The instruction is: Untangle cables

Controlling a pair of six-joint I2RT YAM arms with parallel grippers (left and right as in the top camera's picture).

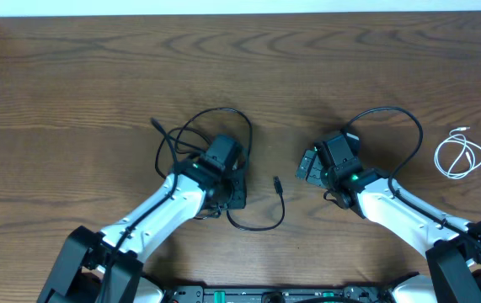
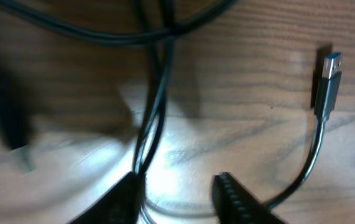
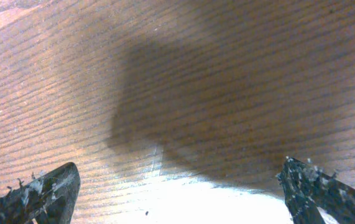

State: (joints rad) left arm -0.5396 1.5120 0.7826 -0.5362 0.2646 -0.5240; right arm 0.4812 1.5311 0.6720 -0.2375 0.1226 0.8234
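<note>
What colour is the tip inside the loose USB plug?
Blue, on the USB plug; clearest in the left wrist view.

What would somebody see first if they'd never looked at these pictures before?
Probably the black cable, looped in a messy tangle left of the table's middle, with the left gripper right over it, fingers apart on either side. Its blue-tipped plug lies loose on the wood, and a small white cable sits coiled alone at the far right.
</note>
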